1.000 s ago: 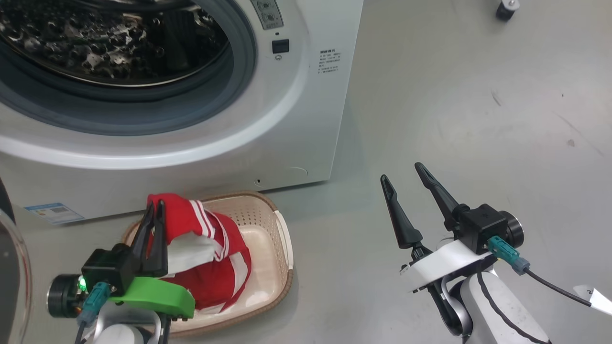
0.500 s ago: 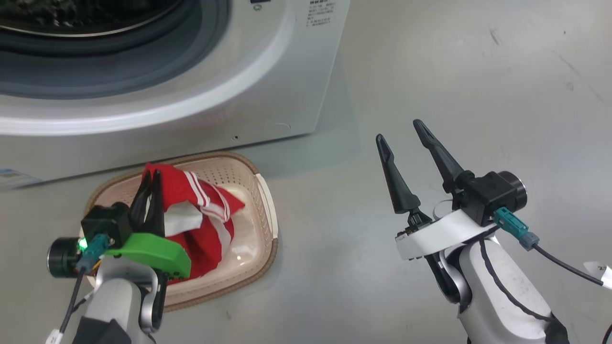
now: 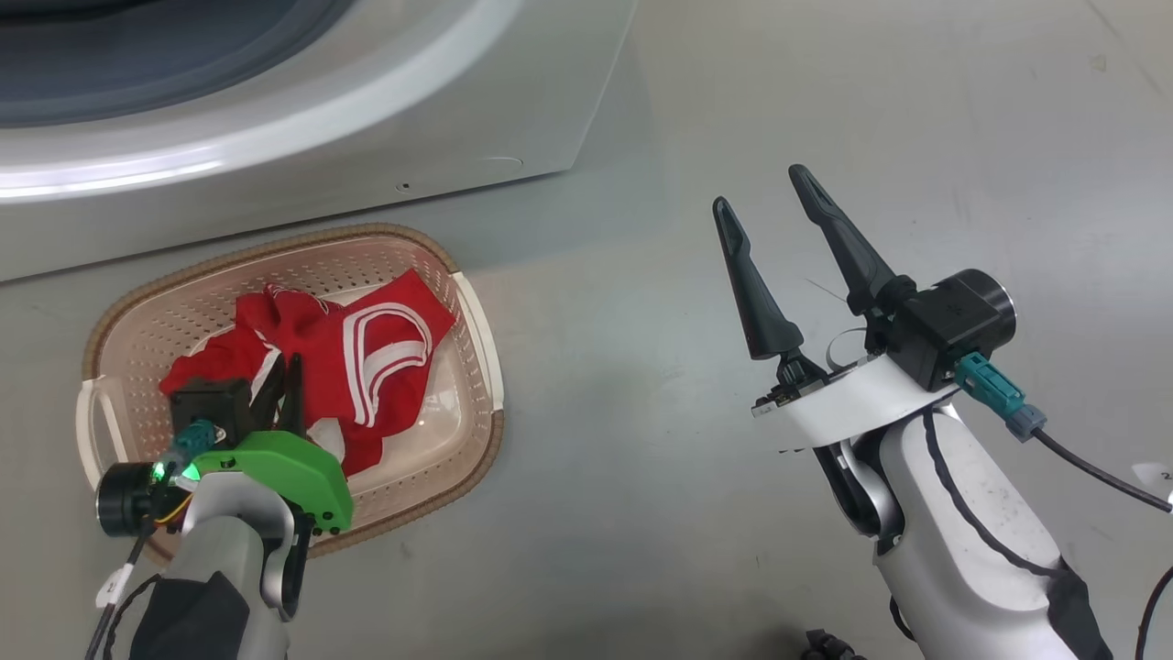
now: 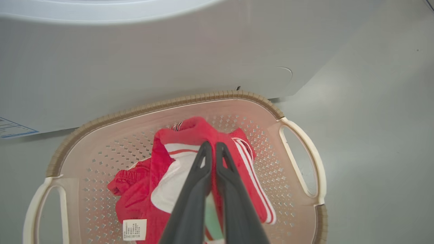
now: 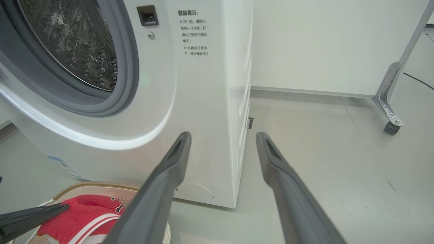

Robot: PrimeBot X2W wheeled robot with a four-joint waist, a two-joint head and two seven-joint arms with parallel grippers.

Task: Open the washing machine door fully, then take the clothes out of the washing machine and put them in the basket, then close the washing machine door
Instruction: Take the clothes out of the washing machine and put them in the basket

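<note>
Pinching clothes (image 4: 135,196) in basket (image 4: 135,110), left tool (image 4: 211,145) closed.

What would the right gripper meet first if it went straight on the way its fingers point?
Probably the washing machine, near its front right edge, which lies between the right gripper's open fingers; depth is unclear, so it might slip past.

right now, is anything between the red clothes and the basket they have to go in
Nothing visible stands in the way. The clothes already lie inside the basket, below its rim. The left gripper is shut on a fold of them, so they only need releasing.
</note>
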